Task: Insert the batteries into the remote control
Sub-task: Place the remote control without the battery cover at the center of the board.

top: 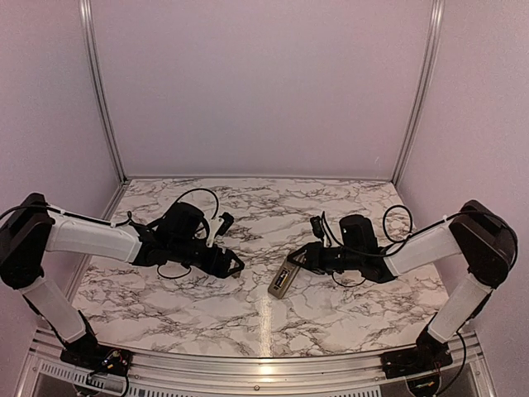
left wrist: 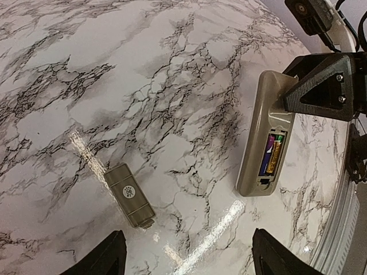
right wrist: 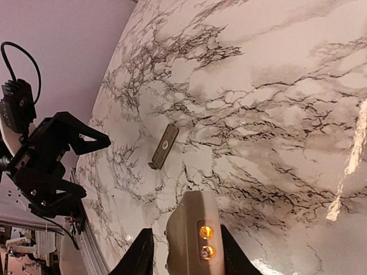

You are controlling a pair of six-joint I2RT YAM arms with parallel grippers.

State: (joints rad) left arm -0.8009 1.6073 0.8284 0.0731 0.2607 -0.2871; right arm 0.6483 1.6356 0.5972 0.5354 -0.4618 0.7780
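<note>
The remote control [top: 283,281] is held greyish back side up over the marble table [top: 207,322]. Its battery bay is open, and a dark battery [left wrist: 265,154] and a gold battery [left wrist: 277,153] lie side by side in it. My right gripper [top: 307,256] is shut on the remote's far end, a finger on each side. In the right wrist view the remote [right wrist: 184,252] sits between the fingers of that gripper [right wrist: 183,229], and the battery ends [right wrist: 205,232] glow orange. My left gripper [left wrist: 188,234] is open and empty, just above the table left of the remote [left wrist: 258,132].
A small grey battery cover [left wrist: 129,195] lies flat on the table left of the remote, just ahead of my left gripper's left finger; it also shows in the right wrist view [right wrist: 164,146]. My left gripper [top: 234,265] is a short way from the right one.
</note>
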